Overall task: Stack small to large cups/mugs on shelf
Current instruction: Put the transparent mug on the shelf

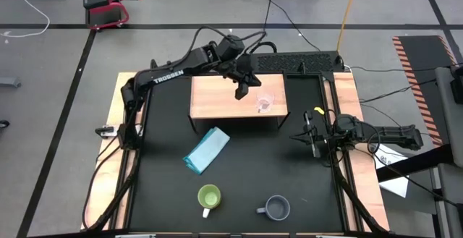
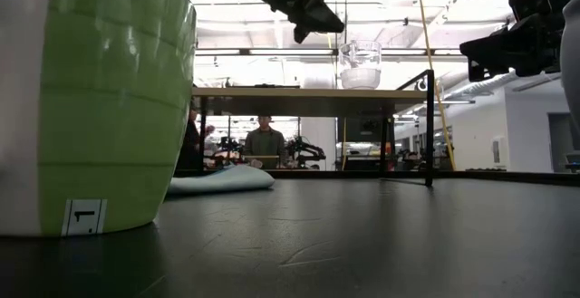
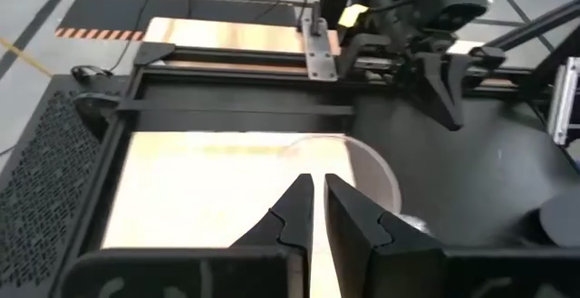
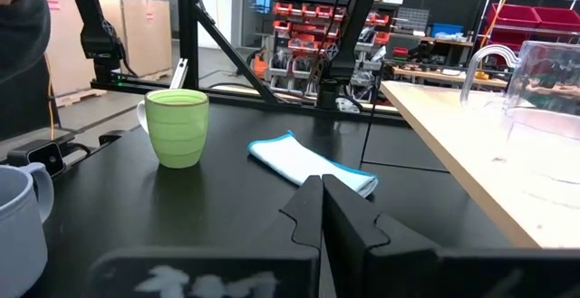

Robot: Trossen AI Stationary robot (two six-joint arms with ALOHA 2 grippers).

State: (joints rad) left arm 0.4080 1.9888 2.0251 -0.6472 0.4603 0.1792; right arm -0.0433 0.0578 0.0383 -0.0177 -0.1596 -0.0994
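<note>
The small clear glass cup [image 1: 265, 103] stands upright on its base on the light-wood shelf [image 1: 217, 97], near the shelf's right end; the low view shows the glass cup [image 2: 360, 65] on the shelf top [image 2: 272, 91]. My left gripper [image 1: 242, 91] hangs shut just above the shelf, left of the cup, holding nothing; its wrist view shows the cup [image 3: 367, 176] beside the fingertips. The lime-green mug [image 1: 209, 197] and the grey-blue mug [image 1: 276, 208] stand on the table near its front edge. My right gripper [image 1: 312, 141] rests shut at the table's right side.
A folded light blue cloth [image 1: 207, 150] lies on the black table in front of the shelf. Wooden strips [image 1: 116, 115] run along the table's sides. A person [image 2: 265, 140] shows in the room beyond the table. Bare table lies between the cloth and the two mugs.
</note>
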